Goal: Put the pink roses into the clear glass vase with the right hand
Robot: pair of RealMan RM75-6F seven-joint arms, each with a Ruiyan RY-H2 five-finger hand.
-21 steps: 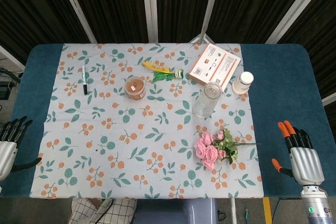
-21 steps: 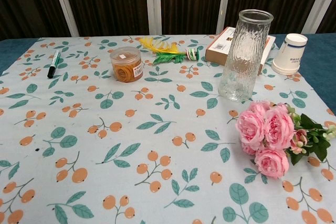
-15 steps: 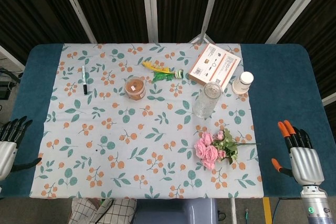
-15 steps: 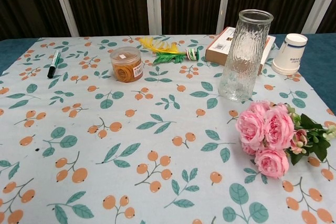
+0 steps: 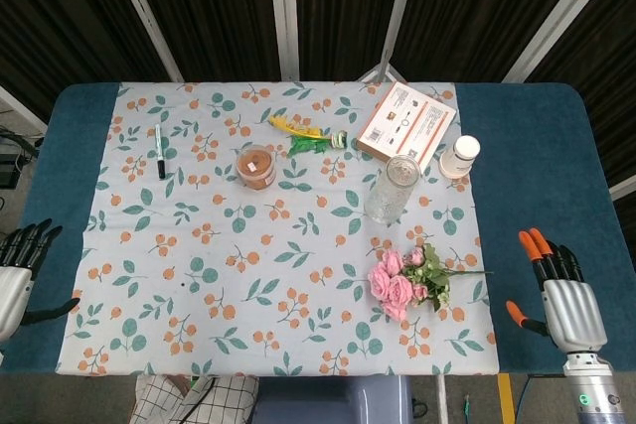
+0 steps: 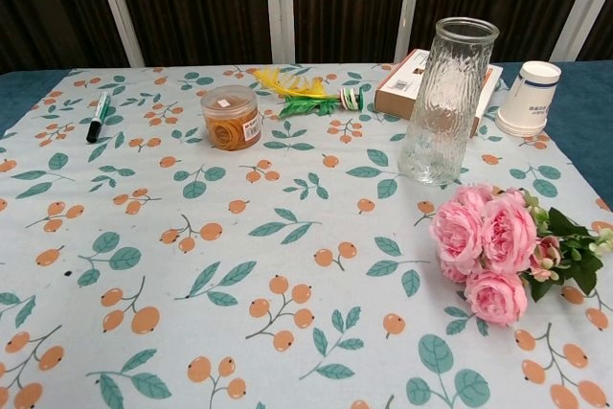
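Two robot hands are at the near edge of the table, the right one just starting to move, and neither one holds anything. The right hand, silver with orange fingertips, hovers over the blue table part with its fingers straight and a little apart, thumb out to the side. It is well apart from the flowers. The left hand, with black fingers, hovers at the far left edge, fingers apart too.

The bunch of pink roses with green leaves lies flat on the flowery tablecloth, blooms toward the middle and stems toward the right hand. The tall clear glass vase stands upright just beyond the roses, with nothing in it.

So I think the job has only just started. The right hand must reach over, pick up the roses, lift them, and put the stems down into the vase.

The brown cardboard box behind the vase has a white label with printing, but it is too small to read. The white paper cup has small dark writing, also too small to read.
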